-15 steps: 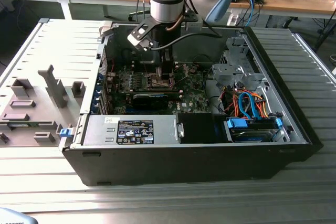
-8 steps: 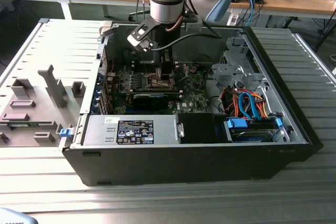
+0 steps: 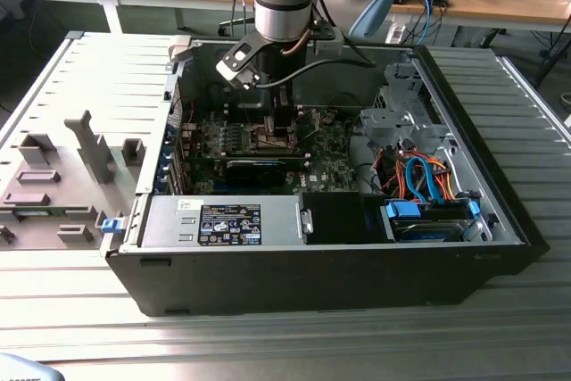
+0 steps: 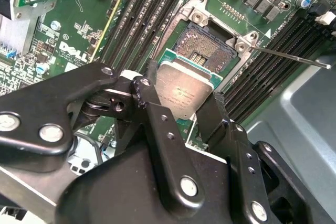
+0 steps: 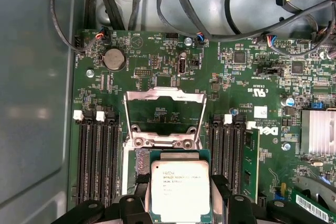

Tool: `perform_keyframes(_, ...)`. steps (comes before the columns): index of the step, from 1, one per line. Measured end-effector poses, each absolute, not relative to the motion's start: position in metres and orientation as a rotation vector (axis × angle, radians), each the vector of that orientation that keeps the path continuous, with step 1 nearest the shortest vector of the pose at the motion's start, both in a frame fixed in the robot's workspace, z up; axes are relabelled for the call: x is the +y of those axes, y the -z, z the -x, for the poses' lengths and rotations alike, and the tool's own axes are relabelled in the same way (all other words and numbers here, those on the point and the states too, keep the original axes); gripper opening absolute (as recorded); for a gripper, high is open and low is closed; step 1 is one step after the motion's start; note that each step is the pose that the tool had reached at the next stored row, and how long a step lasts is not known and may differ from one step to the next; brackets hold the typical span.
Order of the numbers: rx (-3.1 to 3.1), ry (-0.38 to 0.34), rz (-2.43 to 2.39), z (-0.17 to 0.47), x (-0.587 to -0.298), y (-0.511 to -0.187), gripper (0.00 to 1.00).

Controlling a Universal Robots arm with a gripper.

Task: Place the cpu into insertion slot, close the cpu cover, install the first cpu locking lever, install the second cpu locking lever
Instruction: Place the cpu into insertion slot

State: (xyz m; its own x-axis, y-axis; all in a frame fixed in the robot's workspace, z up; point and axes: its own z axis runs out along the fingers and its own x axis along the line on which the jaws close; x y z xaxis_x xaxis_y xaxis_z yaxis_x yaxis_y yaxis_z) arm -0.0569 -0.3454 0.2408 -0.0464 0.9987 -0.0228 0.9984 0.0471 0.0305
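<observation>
My gripper (image 4: 181,102) is shut on the cpu (image 4: 184,88), a silver-topped square chip with a green edge, clamped by two black fingers (image 4: 149,103). The chip hangs partly over the insertion slot (image 4: 206,51), whose dark pin field lies open inside a silver rim. In the first wrist view the cpu (image 5: 178,190) sits between the gripper's (image 5: 178,186) fingers, just below the cpu cover (image 5: 164,97), which stands swung open. A thin locking lever (image 4: 289,59) sticks out sideways, unlatched. In the exterior view the gripper (image 3: 278,127) reaches down into the computer case over the green board.
Black memory slots (image 5: 97,161) flank the socket on both sides. A finned heatsink (image 5: 319,132) and loose cables (image 5: 173,19) lie near. The case walls (image 3: 482,176), power supply (image 3: 223,220) and drive cage with orange and blue cables (image 3: 419,176) hem in the board. A grey fixture tray (image 3: 62,176) lies at the exterior view's left.
</observation>
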Motion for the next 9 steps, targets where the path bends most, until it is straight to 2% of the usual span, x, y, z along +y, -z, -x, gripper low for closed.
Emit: perform_keyframes(9, 2.246, -0.010, -2.143, 0.0574, -0.3454, -0.2374, 0.55)
